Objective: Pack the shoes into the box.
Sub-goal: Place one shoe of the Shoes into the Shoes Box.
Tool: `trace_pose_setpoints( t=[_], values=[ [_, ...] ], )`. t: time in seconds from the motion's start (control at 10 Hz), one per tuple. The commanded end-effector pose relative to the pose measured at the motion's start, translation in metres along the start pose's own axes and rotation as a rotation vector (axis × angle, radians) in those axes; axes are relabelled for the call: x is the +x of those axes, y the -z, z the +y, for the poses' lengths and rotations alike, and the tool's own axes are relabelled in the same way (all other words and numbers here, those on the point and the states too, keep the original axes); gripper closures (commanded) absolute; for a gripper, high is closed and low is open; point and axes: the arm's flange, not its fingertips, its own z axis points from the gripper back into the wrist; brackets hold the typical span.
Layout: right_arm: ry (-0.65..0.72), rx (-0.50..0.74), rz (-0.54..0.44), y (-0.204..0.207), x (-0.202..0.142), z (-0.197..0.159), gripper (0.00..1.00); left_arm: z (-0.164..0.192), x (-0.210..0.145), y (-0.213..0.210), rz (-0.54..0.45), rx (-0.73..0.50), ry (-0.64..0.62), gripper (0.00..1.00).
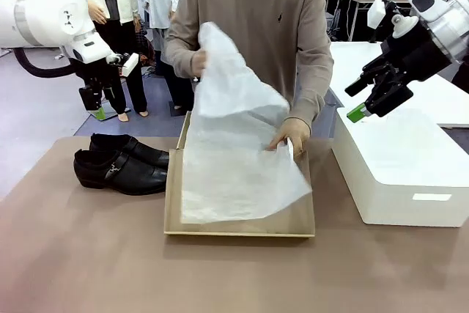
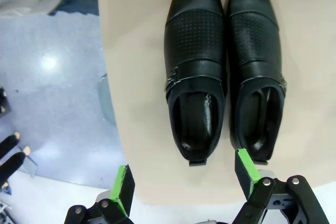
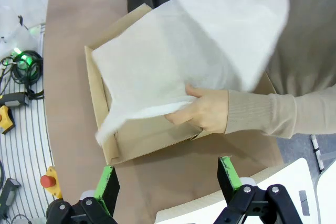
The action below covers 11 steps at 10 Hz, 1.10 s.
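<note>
At the left, the left pincer (image 2: 182,174) is held in the air above the heel ends of the shoes (image 1: 123,163), its green-padded fingers spread wide with nothing gripped between them. The shoes are set side by side and touching on the matte brown desk (image 1: 80,254), just left of the box (image 1: 238,233), with their pointed toes turned towards it. Their black leather is glossy. A fine perforated pattern is seen across each vamp in the left wrist view, and a strap with a small metal buckle is laid over each instep. The box, a shallow rectangle of tan cardboard, is placed at the middle of the desk. A thin, crinkled sheet of white tissue paper (image 1: 234,159) is draped over most of it. The sheet is lifted at its far corner by one hand (image 1: 199,60) of the person and pinched at the box's right wall by the other hand (image 1: 293,135). Further right, the right pincer (image 1: 357,99) is held aloft with its jaws wide apart and empty, above a larger smooth white box (image 1: 403,174) with rounded edges.
</note>
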Motion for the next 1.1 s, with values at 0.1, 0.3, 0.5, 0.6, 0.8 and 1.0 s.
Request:
trace_pose_setpoints(
  t=[0.1, 0.3, 0.5, 0.6, 0.8, 1.0],
  values=[
    [-0.022, 0.011, -0.027, 0.000, 0.000, -0.003, 0.00, 0.013, 0.000, 0.012, -0.019, -0.029, -0.085, 0.00],
    [-0.022, 0.011, -0.027, 0.000, 0.000, -0.003, 0.00, 0.021, 0.001, 0.021, -0.018, -0.042, -0.105, 0.00],
    [-0.022, 0.011, -0.027, 0.000, 0.000, -0.003, 0.00, 0.012, -0.001, 0.024, -0.005, -0.029, -0.086, 0.00],
    [-0.022, 0.011, -0.027, 0.000, 0.000, -0.003, 0.00, 0.012, -0.001, 0.024, -0.005, -0.029, -0.086, 0.00],
    [-0.022, 0.011, -0.027, 0.000, 0.000, -0.003, 0.00, 0.012, -0.001, 0.024, -0.005, -0.029, -0.086, 0.00],
    [-0.022, 0.011, -0.027, 0.000, 0.000, -0.003, 0.00, 0.022, -0.001, 0.032, -0.006, -0.045, -0.093, 0.00]
  ],
)
